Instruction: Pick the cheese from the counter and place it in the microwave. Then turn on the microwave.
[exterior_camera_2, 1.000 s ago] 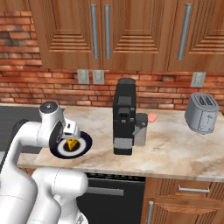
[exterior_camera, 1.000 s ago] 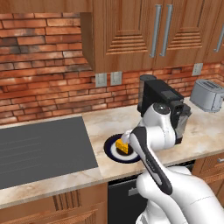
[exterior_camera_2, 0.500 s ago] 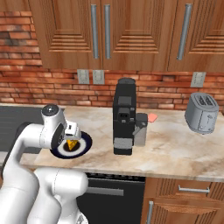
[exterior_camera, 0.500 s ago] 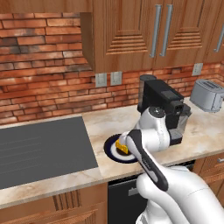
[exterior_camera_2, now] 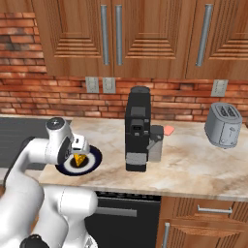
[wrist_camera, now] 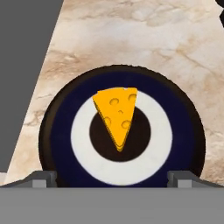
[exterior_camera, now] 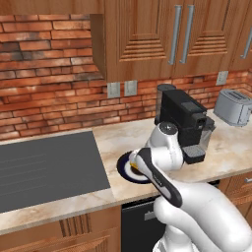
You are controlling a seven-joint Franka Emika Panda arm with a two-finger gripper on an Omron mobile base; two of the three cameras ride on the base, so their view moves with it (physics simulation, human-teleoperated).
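Observation:
The cheese [wrist_camera: 117, 116], a yellow-orange wedge with holes, lies in the middle of a dark blue and white plate [wrist_camera: 61, 131] on the beige marble counter [wrist_camera: 144, 39]. My gripper [wrist_camera: 111, 178] hangs open just above the plate, its two fingertips [wrist_camera: 41, 177] spread wide on either side of the cheese and holding nothing. From the right base view, the cheese [exterior_camera_2: 80, 159] peeks out beside my bent wrist over the plate [exterior_camera_2: 95, 157]. The left base view shows the plate's rim [exterior_camera: 123, 167] under my arm. The microwave is out of view.
A black coffee machine [exterior_camera_2: 138, 128] [exterior_camera: 184, 123] stands close to the right of the plate. A silver toaster [exterior_camera_2: 223, 125] [exterior_camera: 235, 107] sits farther right. The black stovetop [exterior_camera: 44, 167] [wrist_camera: 22, 65] lies left of the plate. Wooden cabinets hang overhead.
My hand has sunk a little toward the plate and drifted slightly left. The jaws have stayed open, and the cheese and plate have not moved.

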